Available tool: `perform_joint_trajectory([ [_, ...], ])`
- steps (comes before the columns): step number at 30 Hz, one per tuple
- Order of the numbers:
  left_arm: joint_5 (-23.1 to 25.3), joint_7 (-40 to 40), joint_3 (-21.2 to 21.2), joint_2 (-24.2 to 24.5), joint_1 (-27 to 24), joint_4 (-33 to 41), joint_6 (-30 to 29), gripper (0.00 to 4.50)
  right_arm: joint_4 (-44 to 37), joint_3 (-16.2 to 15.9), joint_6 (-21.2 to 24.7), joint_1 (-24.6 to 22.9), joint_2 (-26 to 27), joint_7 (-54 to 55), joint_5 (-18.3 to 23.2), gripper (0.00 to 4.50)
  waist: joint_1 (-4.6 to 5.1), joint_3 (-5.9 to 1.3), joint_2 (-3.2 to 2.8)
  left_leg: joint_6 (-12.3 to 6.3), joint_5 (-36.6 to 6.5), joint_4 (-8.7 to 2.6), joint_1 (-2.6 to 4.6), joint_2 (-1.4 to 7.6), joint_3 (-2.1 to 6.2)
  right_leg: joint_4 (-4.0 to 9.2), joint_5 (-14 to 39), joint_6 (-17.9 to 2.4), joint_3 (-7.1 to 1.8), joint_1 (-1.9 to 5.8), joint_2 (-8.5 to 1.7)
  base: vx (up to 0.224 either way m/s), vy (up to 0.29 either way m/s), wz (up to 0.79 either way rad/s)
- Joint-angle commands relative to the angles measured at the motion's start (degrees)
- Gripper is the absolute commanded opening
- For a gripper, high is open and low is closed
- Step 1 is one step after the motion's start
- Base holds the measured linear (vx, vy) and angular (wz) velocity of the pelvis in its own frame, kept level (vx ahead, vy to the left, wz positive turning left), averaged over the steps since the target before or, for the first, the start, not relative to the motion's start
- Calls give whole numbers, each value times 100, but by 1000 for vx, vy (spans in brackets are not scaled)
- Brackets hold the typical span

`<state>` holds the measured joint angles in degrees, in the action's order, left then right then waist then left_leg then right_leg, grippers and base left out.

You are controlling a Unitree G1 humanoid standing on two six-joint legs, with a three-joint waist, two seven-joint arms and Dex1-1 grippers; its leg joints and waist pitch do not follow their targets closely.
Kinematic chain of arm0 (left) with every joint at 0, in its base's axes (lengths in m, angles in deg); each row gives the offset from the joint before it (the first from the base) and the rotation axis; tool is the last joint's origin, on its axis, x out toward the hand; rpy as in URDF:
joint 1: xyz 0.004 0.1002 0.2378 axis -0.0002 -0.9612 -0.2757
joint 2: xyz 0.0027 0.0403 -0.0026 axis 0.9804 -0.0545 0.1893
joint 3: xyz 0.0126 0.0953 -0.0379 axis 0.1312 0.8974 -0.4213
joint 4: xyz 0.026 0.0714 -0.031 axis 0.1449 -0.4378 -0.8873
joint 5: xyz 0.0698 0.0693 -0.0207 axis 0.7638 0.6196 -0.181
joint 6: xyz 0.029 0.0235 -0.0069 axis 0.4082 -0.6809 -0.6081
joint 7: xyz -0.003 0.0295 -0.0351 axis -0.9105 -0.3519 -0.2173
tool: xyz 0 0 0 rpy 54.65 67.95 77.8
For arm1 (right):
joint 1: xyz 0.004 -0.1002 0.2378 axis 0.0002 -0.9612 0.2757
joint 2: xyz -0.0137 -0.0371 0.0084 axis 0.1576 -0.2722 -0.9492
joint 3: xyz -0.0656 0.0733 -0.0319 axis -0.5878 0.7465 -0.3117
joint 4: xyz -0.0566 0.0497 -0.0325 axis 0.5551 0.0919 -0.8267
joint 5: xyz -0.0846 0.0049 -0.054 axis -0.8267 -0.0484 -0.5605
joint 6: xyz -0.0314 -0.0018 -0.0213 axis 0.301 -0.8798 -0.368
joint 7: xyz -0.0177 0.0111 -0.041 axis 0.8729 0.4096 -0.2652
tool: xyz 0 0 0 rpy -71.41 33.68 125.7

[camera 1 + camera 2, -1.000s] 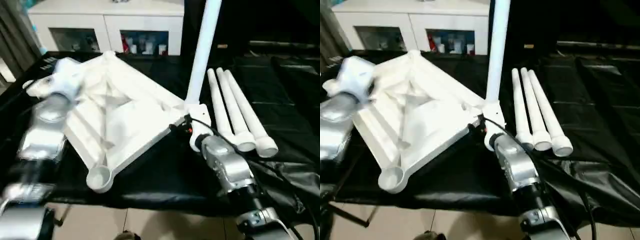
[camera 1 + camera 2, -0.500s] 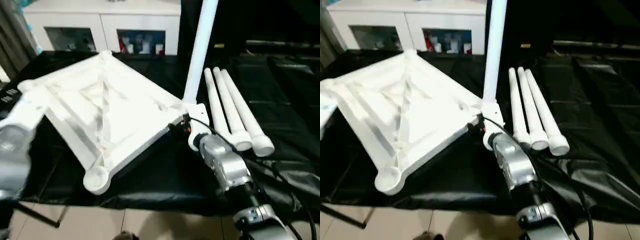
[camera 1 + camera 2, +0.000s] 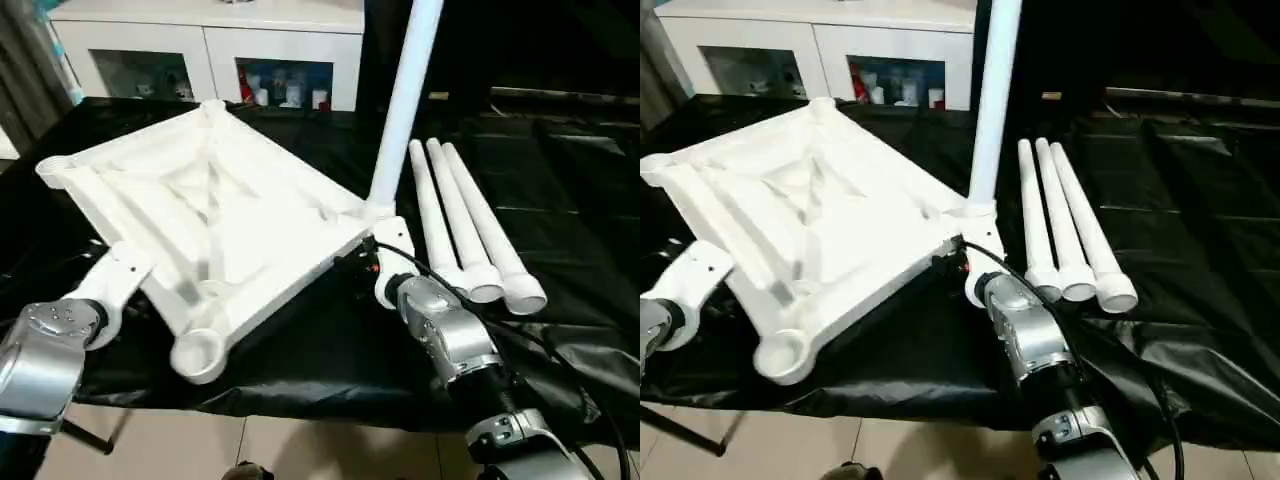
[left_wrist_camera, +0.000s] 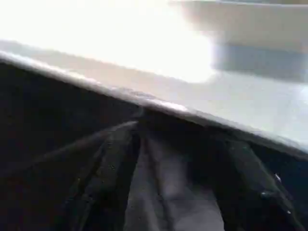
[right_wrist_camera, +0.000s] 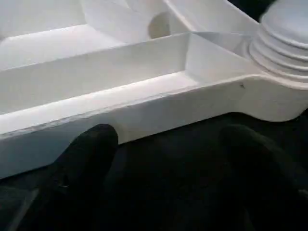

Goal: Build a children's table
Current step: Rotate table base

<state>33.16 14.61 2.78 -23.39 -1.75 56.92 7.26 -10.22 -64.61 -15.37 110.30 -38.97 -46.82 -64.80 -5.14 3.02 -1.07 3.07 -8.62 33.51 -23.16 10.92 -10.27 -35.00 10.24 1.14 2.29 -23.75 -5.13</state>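
One leg stood screwed into the upturned tabletop; three legs lay unfitted. Right gripper was open, empty; left gripper's state was unclear.

The white table top lies upside down on the black cloth, ribbed underside up. One leg stands upright in its three-o'clock corner socket. Three loose legs lie side by side at three o'clock.
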Motion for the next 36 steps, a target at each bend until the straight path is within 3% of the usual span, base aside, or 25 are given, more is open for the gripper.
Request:
perform_joint_trajectory([
  [1,-289,547,270,279,-58,409,-173,253,21,-53,27,97,-7,-122,6,388,11,-357,-113,403,-2127,-490,208,135,91,382,1210,-947,-166,133,-183,0,0,0],
  [9,-747,1314,516,647,-283,1067,-161,253,20,-77,-11,76,3,-257,27,388,29,-331,-86,446,-2288,-498,221,136,78,407,1473,-925,-182,124,-186,0,0,0],
  [14,-1161,1600,625,476,-129,1396,-55,253,84,-132,-90,141,24,-422,9,388,29,-343,-85,493,-2240,-499,221,140,87,378,1430,-925,-177,135,-184,0,0,0],
  [20,-925,1357,959,104,150,854,315,253,-119,-190,-61,159,-40,-604,36,388,44,-362,-35,394,-1892,-463,184,119,57,369,1219,-913,-187,188,-187,0,0,0],
  [24,-803,993,1097,-412,578,176,666,253,-624,-161,120,-1,-155,-739,100,388,17,-373,-42,400,-1875,-455,208,121,53,381,1272,-853,-191,184,-179,0,0,0],
  [27,-717,699,1203,-812,920,-459,953,253,-1262,-46,337,-201,-301,-739,175,388,25,-364,-64,419,-1982,-462,216,119,62,405,1416,-782,-189,172,-173,0,0,0],
  [28,-703,684,1227,-841,951,-521,987,253,-1337,-28,369,-221,-318,-732,182,388,14,-364,-46,421,-2016,-458,231,120,55,425,1456,-739,-193,164,-164,0,0,0],
  [29,-679,618,1265,-958,1042,-708,1075,253,-1595,50,525,-268,-374,-692,213,388,4,-376,-81,439,-2022,-457,232,122,71,408,1450,-744,-191,171,-178,0,0,0],
  [30,-661,578,1287,-1032,1103,-841,1148,253,-1764,99,635,-295,-409,-665,232,388,12,-373,-76,445,-2024,-464,222,120,74,418,1449,-715,-187,182,-168,0,0,0],
  [36,-626,187,1224,-1536,1431,-1432,1753,253,-2884,621,1980,-243,-646,-281,308,388,39,-377,-97,462,-1926,-452,209,104,77,419,1291,-743,-180,195,-156,0,0,0],
])
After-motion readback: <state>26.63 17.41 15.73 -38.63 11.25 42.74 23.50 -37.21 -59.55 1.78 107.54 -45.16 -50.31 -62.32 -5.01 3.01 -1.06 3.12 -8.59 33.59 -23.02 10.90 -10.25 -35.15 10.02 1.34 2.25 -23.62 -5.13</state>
